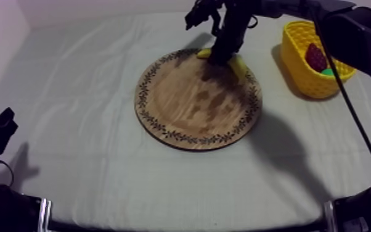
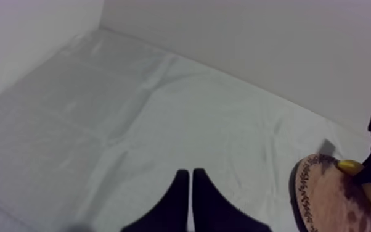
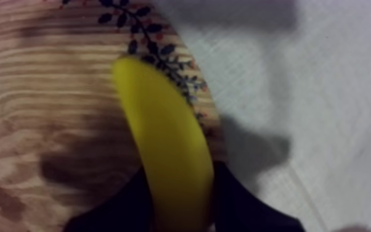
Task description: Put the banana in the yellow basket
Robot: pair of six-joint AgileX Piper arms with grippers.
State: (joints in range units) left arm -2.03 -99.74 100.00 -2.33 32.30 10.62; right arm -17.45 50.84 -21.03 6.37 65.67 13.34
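One smooth, curved yellow banana (image 3: 166, 142)

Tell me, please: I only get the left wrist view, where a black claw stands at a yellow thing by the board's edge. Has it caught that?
Observer: Not yet. The right wrist view shows the right gripper closing on both sides of the banana, at the board's patterned rim.
Operator: Where should it go?
Observer: Into a yellow basket standing on the table's right side, apart from the board.
Operator: Is that empty?
Observer: No, a small red fruit and something green lie inside.
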